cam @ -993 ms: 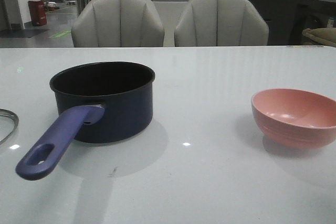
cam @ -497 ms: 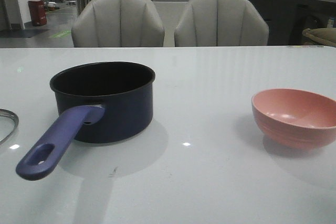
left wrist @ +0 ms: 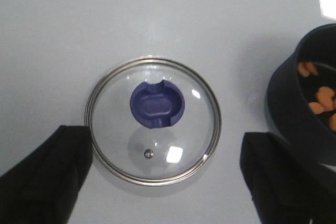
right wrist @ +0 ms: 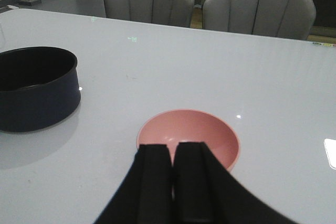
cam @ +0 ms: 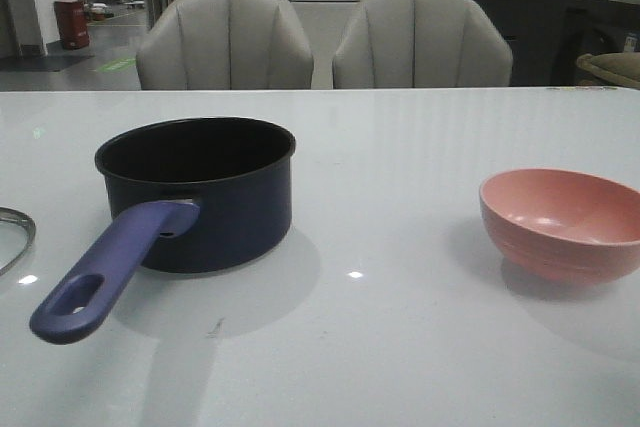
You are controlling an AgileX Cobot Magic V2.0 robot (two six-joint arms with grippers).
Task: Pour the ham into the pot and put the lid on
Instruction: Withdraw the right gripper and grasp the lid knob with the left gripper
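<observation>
We find nothing shifted over the last second: orange-pink ham slices [left wrist: 317, 98] lie in the dark navy saucepan [cam: 200, 192], the released left claw [left wrist: 167, 182] straddles the clear glass lid [left wrist: 153, 128] on the worktop [cam: 400, 347], the right claw [right wrist: 172, 182] clenched empty.

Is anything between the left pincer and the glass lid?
Nothing visible: the left pincer hangs open directly over the round clear glass lid with blue knob, which lies flat on the white table, apart from the dark navy saucepan.

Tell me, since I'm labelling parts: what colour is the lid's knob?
Dark blue; the lid's knob shows best in the left wrist view.
</observation>
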